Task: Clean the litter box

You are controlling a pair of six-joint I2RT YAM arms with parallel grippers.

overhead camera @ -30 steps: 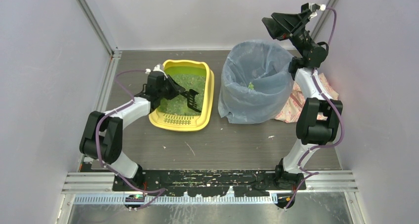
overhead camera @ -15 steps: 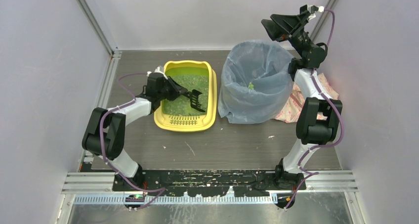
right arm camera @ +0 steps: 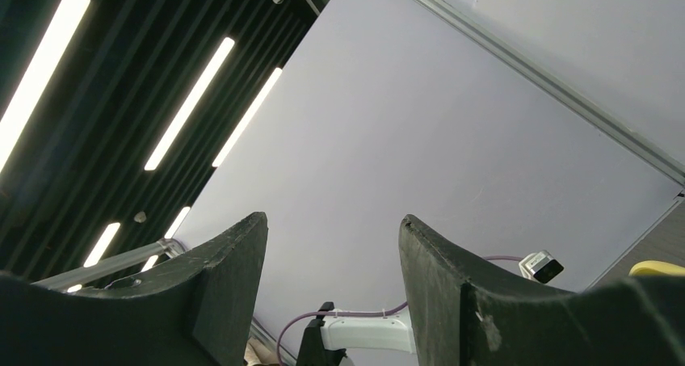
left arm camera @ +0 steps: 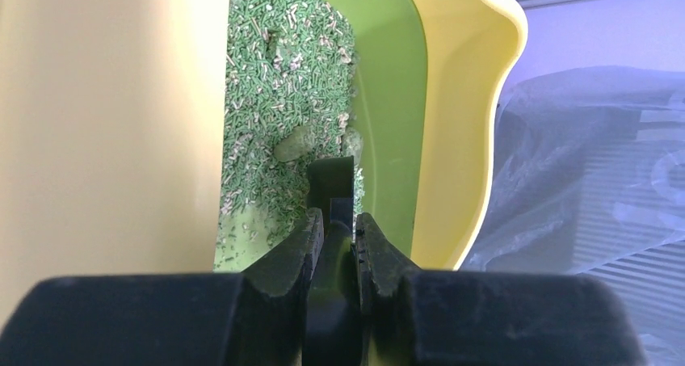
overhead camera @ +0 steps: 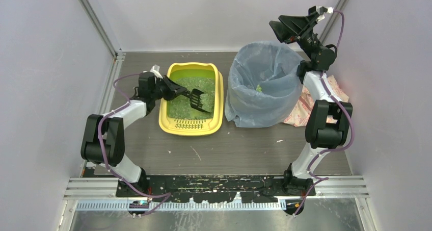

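Note:
The yellow litter box (overhead camera: 216, 113) lies left of centre, green litter (overhead camera: 183, 106) inside and a slotted grate (overhead camera: 186, 123) at its near end. My left gripper (overhead camera: 177, 92) reaches in over its left wall, shut on the handle of a black slotted scoop (overhead camera: 199, 99) whose head sits over the litter. In the left wrist view both fingers (left arm camera: 300, 241) press the scoop handle (left arm camera: 333, 190), which points at a pale clump (left arm camera: 294, 144) in the litter (left arm camera: 271, 83). My right gripper (overhead camera: 278, 29) hangs high over the bin's far rim, open and empty (right arm camera: 333, 229).
A tall bin lined with a blue translucent bag (overhead camera: 262, 83) stands right of the litter box, with a green bit inside. A crumpled patterned cloth (overhead camera: 337, 90) lies behind the right arm. Small crumbs dot the dark table (overhead camera: 239, 144). Grey walls close in three sides.
The left wrist drew back to the left and the scoop head moved toward the far part of the box. The litter box turned straighter early on. The right arm stayed still.

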